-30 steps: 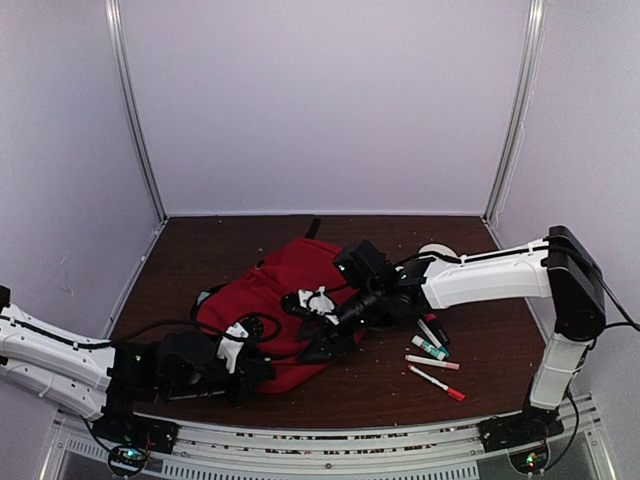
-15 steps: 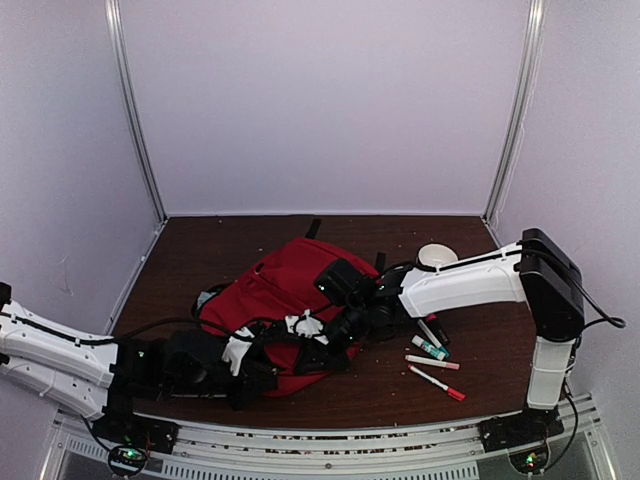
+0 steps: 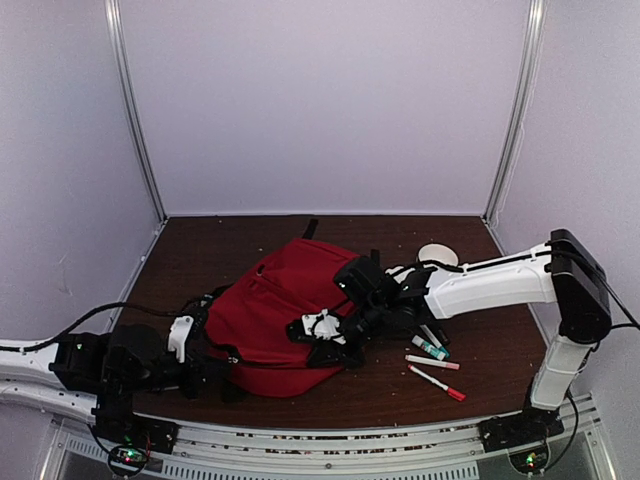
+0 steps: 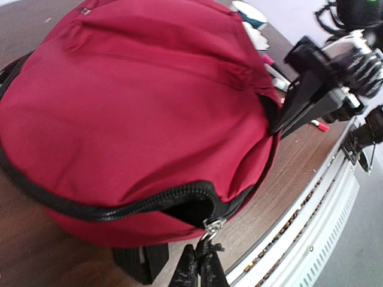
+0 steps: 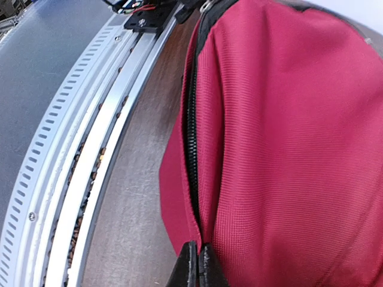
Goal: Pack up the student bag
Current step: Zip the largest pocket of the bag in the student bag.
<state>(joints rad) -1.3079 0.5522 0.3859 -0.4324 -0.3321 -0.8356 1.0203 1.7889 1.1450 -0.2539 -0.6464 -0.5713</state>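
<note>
The student bag [image 3: 272, 308] is a red backpack lying flat in the middle of the table, its black zipper [image 4: 90, 206] running along the near edge with a short gap open at the slider. My left gripper [image 4: 200, 270] is shut on the metal zipper pull [image 4: 212, 229] at the bag's near left [image 3: 218, 378]. My right gripper [image 5: 197, 263] is shut on the red fabric beside the zipper seam [image 5: 191, 149], at the bag's near right edge [image 3: 325, 350]. It also shows in the left wrist view as black fingers [image 4: 305, 98] pinching that edge.
Several markers [image 3: 432, 348] lie on the table right of the bag, one with a red cap [image 3: 438, 383]. A white round object [image 3: 437, 254] sits at the back right. The metal front rail [image 5: 90, 149] runs close along the bag's near side. A black strap [image 4: 140, 263] lies under the bag.
My right gripper has shut on the bag's edge fabric. My left arm has pulled back to the left with the zipper pull, and the bag's near edge has drawn out leftward.
</note>
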